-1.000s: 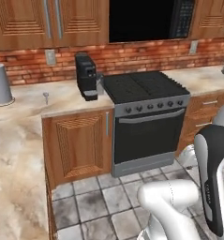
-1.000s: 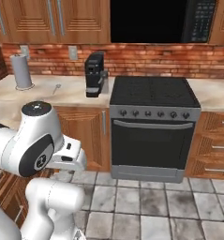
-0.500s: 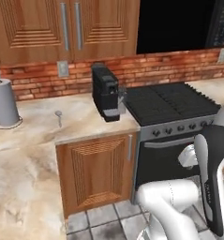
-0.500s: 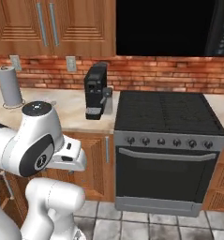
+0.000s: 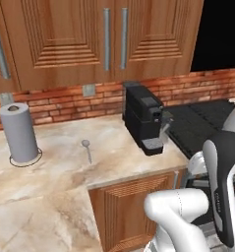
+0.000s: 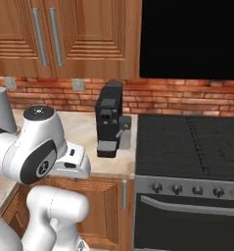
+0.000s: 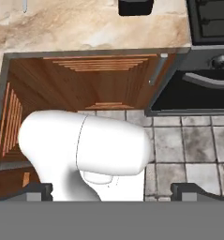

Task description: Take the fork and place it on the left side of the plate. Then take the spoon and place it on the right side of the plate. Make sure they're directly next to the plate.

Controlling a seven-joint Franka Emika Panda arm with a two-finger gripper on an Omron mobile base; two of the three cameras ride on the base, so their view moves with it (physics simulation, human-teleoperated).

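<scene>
Grey metal spoon point(image 5: 86, 149) lies flat on the marbled beige counter point(image 5: 55, 172), bowl end toward the brick wall, to the right of the upright paper towel roll point(image 5: 19, 133) and well left of the black coffee machine point(image 5: 144, 118). Further right, the black stove point(image 6: 187, 147) adjoins the counter. In the hand view the gripper point(image 7: 111, 188) is spread fully apart, grasping nothing, looking down at the wooden cabinet door point(image 7: 101, 82) and tiled floor point(image 7: 188, 150).
</scene>
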